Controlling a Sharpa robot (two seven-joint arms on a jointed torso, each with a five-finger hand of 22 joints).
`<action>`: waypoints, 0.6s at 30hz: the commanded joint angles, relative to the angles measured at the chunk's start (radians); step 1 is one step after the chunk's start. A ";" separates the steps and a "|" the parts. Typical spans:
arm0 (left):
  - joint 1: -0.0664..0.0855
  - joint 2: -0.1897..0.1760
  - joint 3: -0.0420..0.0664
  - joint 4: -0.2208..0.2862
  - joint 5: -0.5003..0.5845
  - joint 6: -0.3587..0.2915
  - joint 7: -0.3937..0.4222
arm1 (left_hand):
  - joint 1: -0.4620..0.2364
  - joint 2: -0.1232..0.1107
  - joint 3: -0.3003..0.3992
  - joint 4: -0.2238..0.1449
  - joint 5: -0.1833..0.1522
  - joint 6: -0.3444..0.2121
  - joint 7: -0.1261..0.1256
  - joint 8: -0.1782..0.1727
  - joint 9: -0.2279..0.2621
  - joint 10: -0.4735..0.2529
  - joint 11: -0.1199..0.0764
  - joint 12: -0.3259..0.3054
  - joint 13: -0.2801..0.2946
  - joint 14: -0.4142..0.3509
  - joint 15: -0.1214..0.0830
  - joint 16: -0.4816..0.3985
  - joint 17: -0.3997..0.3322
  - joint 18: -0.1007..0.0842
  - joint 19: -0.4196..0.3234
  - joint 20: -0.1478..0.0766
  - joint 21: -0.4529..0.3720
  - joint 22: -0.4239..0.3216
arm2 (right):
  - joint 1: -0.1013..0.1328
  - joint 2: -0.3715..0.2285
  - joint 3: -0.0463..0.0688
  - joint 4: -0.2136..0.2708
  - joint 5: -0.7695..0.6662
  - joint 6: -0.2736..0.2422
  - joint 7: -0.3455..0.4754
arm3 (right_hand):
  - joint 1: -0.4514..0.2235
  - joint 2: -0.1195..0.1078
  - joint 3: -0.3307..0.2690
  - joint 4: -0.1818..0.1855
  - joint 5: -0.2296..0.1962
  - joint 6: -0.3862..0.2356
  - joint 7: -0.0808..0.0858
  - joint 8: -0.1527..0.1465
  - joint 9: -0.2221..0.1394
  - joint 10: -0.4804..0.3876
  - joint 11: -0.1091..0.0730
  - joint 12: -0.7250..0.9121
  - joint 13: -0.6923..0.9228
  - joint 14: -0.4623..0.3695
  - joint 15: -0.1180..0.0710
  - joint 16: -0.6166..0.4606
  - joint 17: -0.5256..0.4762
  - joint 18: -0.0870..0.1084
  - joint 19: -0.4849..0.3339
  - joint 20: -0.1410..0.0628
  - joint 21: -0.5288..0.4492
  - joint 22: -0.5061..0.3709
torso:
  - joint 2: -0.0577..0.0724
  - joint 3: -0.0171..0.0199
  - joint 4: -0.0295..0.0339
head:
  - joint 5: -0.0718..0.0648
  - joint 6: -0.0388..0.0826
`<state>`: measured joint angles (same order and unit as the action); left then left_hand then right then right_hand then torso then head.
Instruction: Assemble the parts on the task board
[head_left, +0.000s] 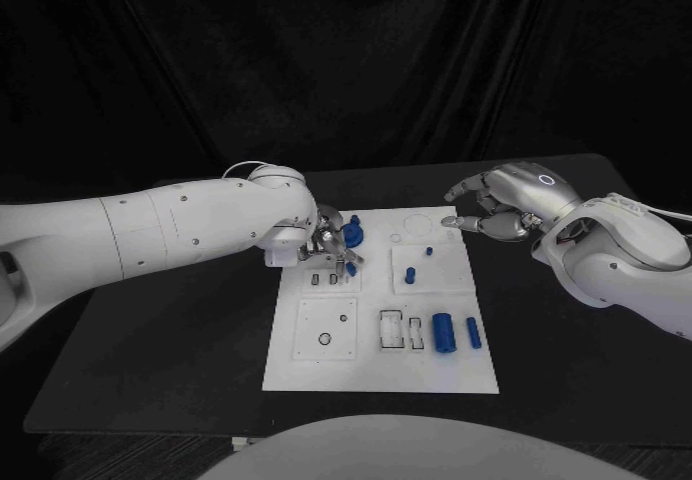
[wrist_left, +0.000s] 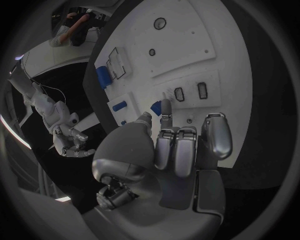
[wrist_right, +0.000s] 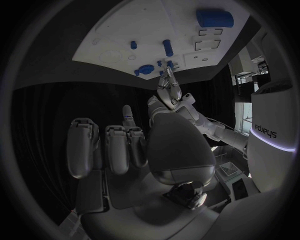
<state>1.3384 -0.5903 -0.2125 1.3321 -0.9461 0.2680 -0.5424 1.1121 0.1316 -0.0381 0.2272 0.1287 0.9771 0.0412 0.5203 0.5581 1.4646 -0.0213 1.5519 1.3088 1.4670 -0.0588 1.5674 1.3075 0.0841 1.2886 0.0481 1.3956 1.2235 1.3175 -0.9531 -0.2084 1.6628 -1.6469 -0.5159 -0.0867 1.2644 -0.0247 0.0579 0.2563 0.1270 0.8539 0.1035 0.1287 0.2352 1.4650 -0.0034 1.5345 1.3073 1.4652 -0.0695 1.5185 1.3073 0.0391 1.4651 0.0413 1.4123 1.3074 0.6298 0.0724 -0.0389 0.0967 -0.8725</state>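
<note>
The white task board (head_left: 325, 368) lies mid-table. My left hand (head_left: 329, 246) hovers over its far left part, with a small blue part (head_left: 351, 268) not yet gripped, just below thumb and one finger beside two small slots (wrist_left: 179, 94); in the left wrist view that small blue part (wrist_left: 156, 107) sits at the fingertips (wrist_left: 165, 102). A round blue part (head_left: 353, 235) stands just beyond the hand. A blue peg (head_left: 410, 275) lies mid-board, and a thick blue cylinder (head_left: 443, 329) and a slimmer one (head_left: 473, 333) lie nearer me. My right hand (head_left: 498, 205) hangs at the board's far right corner, fingers curled, holding nothing.
Rectangular sockets (head_left: 392, 328) sit left of the thick cylinder, and a square plate with a small hole (head_left: 326, 330) takes the board's near left. One more tiny blue piece (head_left: 430, 250) rests on the far right panel. Black table (head_left: 159, 380) surrounds the board.
</note>
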 joint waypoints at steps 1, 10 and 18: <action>-0.005 0.005 0.001 -0.003 0.002 0.014 0.022 | 0.008 0.006 0.002 -0.006 0.006 -0.005 0.002 -0.007 0.002 0.071 0.000 -0.008 0.218 0.104 -0.005 0.003 0.263 0.005 -0.011 0.001 -0.005 -0.002 | -0.003 0.000 0.001 -0.001 0.000 0.002 -0.002 | -0.002 0.012 -0.010 -0.002 0.006 0.011 0.000 0.004 -0.003 0.069 0.007 -0.008 0.200 0.081 0.007 -0.003 0.137 -0.001 0.039 0.006 0.004 0.214 | 0.000 0.0004 -0.0008 | 0.000 0.000; -0.012 0.013 0.001 -0.017 0.002 0.017 0.024 | 0.012 0.007 0.009 -0.015 0.010 -0.001 0.002 -0.019 0.006 0.064 0.001 -0.013 0.211 0.104 -0.004 0.003 0.263 0.005 -0.011 0.002 -0.008 -0.003 | -0.004 0.000 0.001 -0.003 0.001 0.005 -0.002 | -0.002 0.012 -0.010 -0.002 0.006 0.011 0.000 0.004 -0.003 0.069 0.007 -0.008 0.200 0.081 0.007 -0.003 0.137 -0.001 0.039 0.006 0.004 0.214 | -0.001 0.0004 -0.0003 | -0.003 0.000; -0.013 0.015 0.001 -0.020 0.002 0.020 0.026 | 0.021 0.007 0.021 -0.031 0.015 0.006 0.001 -0.032 0.011 0.063 0.000 -0.015 0.209 0.104 -0.005 0.003 0.263 0.006 -0.011 0.002 -0.011 -0.002 | -0.005 -0.001 0.001 -0.004 0.002 0.009 -0.004 | -0.002 0.012 -0.011 -0.003 0.006 0.012 0.000 0.003 -0.003 0.069 0.007 -0.008 0.199 0.081 0.007 -0.003 0.137 -0.001 0.039 0.006 0.002 0.213 | -0.001 0.0010 -0.0008 | -0.003 0.000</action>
<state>1.3269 -0.5775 -0.2128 1.3109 -0.9462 0.2756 -0.5354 1.1218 0.1372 -0.0171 0.2008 0.1372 0.9771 0.0412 0.4917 0.5686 1.4646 -0.0212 1.5433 1.3088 1.4670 -0.0587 1.5674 1.3075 0.0841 1.2852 0.0517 1.3878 1.2215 1.3153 -0.9534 -0.2084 1.6594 -1.6443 -0.5125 -0.0866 1.2605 -0.0208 0.0538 0.2522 0.1270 0.8611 0.1036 0.1287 0.2334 1.4650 -0.0035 1.5297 1.3080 1.4652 -0.0695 1.5185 1.3073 0.0391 1.4651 0.0413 1.4123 1.3081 0.6285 0.0730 -0.0394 0.0937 -0.8725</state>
